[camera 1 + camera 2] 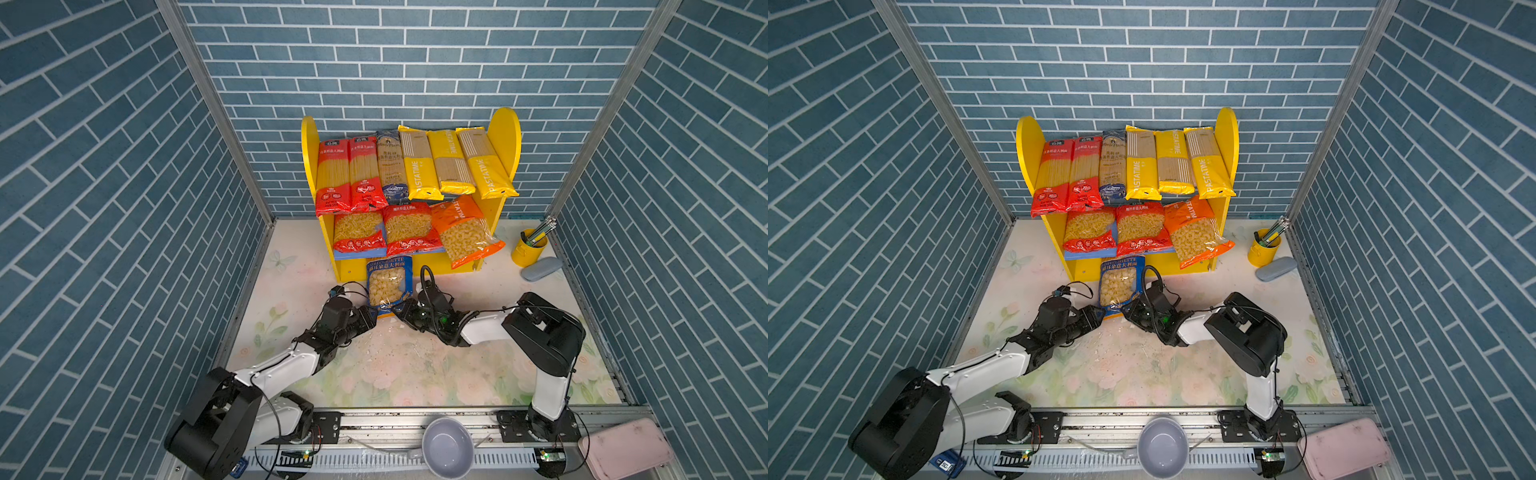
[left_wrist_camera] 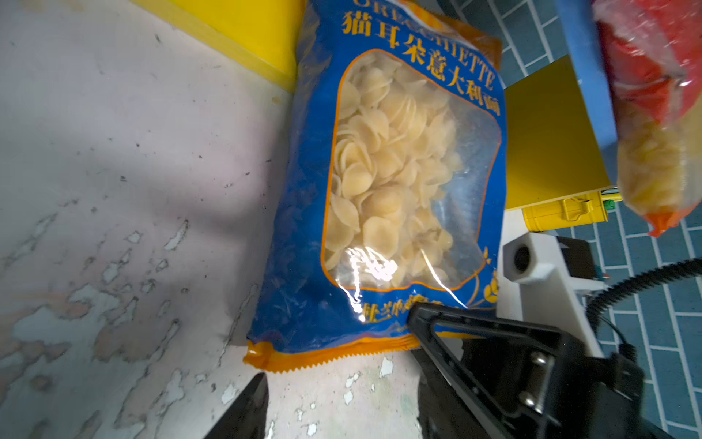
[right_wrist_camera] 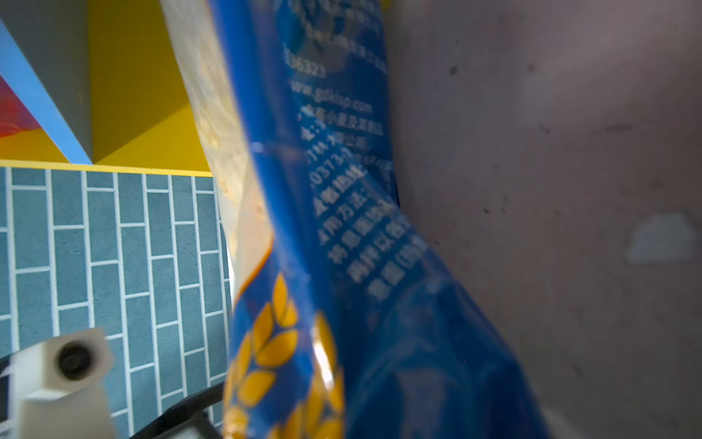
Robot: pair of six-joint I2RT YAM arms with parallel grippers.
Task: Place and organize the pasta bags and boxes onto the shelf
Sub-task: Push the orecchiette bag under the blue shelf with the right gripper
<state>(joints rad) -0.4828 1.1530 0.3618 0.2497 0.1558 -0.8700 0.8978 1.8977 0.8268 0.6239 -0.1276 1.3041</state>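
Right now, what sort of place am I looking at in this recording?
Most likely a staged robot test cell dressed as a pantry: printed brick-pattern walls, a small yellow shelf stocked with pasta packs, and a floral-print tabletop.

shelf (image 1: 505,137): nine packs | table (image 1: 374,374): blue bag (image 1: 388,284), cup (image 1: 524,249)

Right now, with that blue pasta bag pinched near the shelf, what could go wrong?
1. The right gripper seems to pinch only the bottom corner of the blue bag, so the bag might slip.
2. The middle tier of the shelf looks full; pushing in could dislodge the overhanging orange bag.
3. The left gripper is close by; the two grippers could collide.
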